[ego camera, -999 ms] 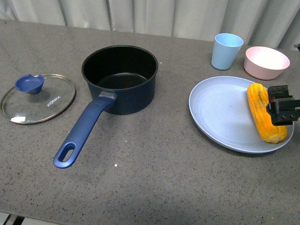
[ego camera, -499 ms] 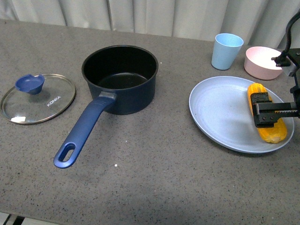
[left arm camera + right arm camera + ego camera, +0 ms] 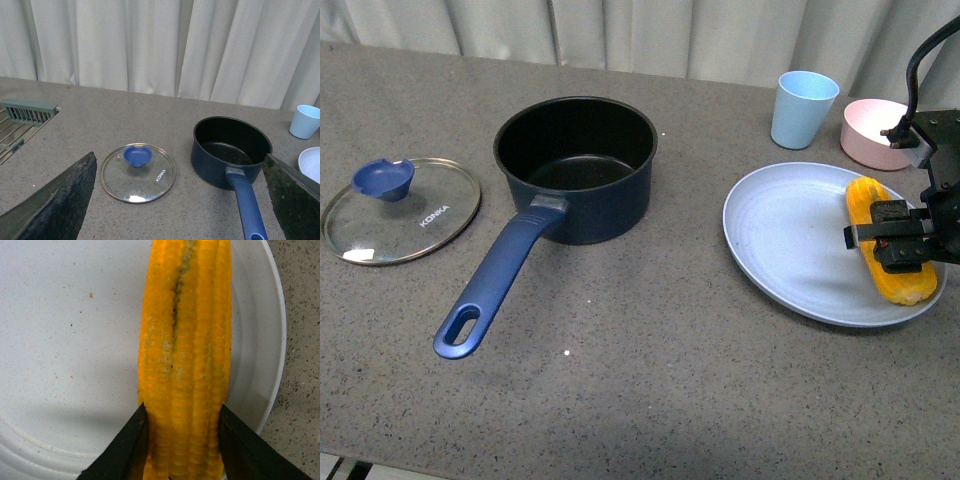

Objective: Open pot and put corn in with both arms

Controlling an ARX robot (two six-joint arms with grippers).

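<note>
corn (image 3: 868, 203) middle hidden behind right tool (image 3: 892, 236), pot (image 3: 231, 150) handle loop cut off in left wrist view

Grey speckled stone-look desk (image 3: 650, 400) fills the fg, pale off-white pleated curtains (image 3: 620, 35) hang across the whole bg, grey-green slatted grille (image 3: 29, 111) sits by one desk edge, light soft & even.

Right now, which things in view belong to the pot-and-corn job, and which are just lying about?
Job: pot, open; glass lid, off and lying apart from it; corn on the plate; right gripper, jaws against the corn's sides.
Lying about: light blue cup; pink bowl; grey rack.
</note>
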